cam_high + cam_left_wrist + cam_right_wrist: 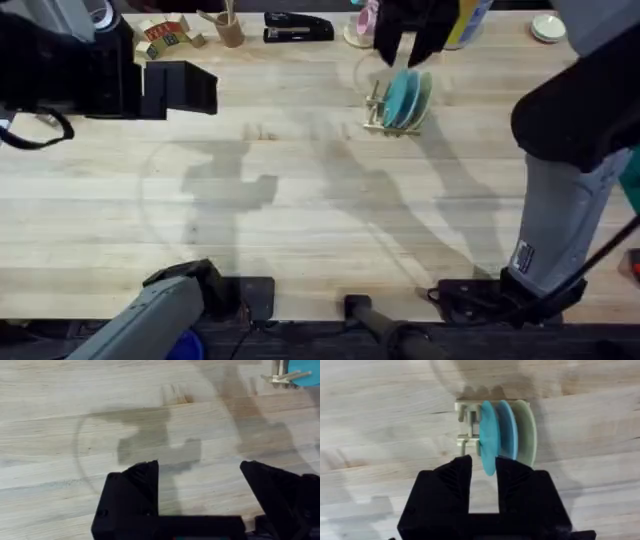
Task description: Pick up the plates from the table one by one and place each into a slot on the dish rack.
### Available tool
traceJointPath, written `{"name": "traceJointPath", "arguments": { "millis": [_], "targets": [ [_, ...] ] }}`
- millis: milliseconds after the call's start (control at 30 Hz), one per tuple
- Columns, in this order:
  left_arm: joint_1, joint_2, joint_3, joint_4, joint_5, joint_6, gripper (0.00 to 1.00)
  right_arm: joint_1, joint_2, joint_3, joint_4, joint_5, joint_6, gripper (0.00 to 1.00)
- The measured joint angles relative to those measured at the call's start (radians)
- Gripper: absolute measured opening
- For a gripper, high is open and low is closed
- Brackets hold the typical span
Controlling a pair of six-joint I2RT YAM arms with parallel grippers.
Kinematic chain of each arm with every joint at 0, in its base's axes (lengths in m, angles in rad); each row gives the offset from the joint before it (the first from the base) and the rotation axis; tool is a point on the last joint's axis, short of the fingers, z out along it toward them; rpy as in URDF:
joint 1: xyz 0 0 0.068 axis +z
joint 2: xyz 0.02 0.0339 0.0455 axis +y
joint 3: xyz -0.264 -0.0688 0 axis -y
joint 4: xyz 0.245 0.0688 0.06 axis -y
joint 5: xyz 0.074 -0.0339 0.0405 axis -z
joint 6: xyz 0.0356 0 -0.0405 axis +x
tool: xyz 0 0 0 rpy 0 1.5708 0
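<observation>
Dish rack (385,108) at the far right-centre of the counter (300,200), a small pale wooden frame with thin dowel pegs. Three plates stand on edge in its slots, side by side: a bright turquoise plate (488,437), a blue plate (506,430) next to it, and a pale cream-green plate (526,430) on the far side from the turquoise one. All three are thin, round and roughly upright.

My right end effector (484,472) hangs directly over the rack, its black fingers (456,477) slightly parted on either side of the turquoise plate's rim; whether they actually press on the rim I cannot tell.

My left end effector (200,485) hovers over bare wood well to the left of the rack, fingers spread wide, gripping nothing.

The counter is broad light planking with visible grain, crossed by soft arm shadows. Along its far edge stand a brown cup with sticks (229,28), a black stapler (298,27), some coloured blocks (165,36) and a small white dish (548,27).
</observation>
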Motion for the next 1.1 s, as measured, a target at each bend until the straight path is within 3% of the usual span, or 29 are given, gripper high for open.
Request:
{"name": "traceJointPath", "arguments": {
  "millis": [133, 267, 567, 1100],
  "targets": [
    [0.0, 0.0, 0.0, 0.003, 0.0, 0.0, 0.995, 0.0, -0.001, 0.122, -0.025, 0.0, -0.012, 0.34],
    [0.0, 0.0, 0.0, 0.002, 0.0, 0.0, 0.995, 0.0, -0.007, 0.228, -0.025, 0.001, -0.04, 0.446],
    [0.0, 0.0, 0.0, 0.002, 0.0, 0.0, 0.995, 0.011, -0.077, 0.299, -0.025, 0.0, -0.118, 0.965],
    [0.0, 0.0, 0.0, 0.002, 0.0, 0.0, 0.995, 0.03, -0.283, 0.299, -0.025, 0.0, -0.256, 0.994]
  ]
}}
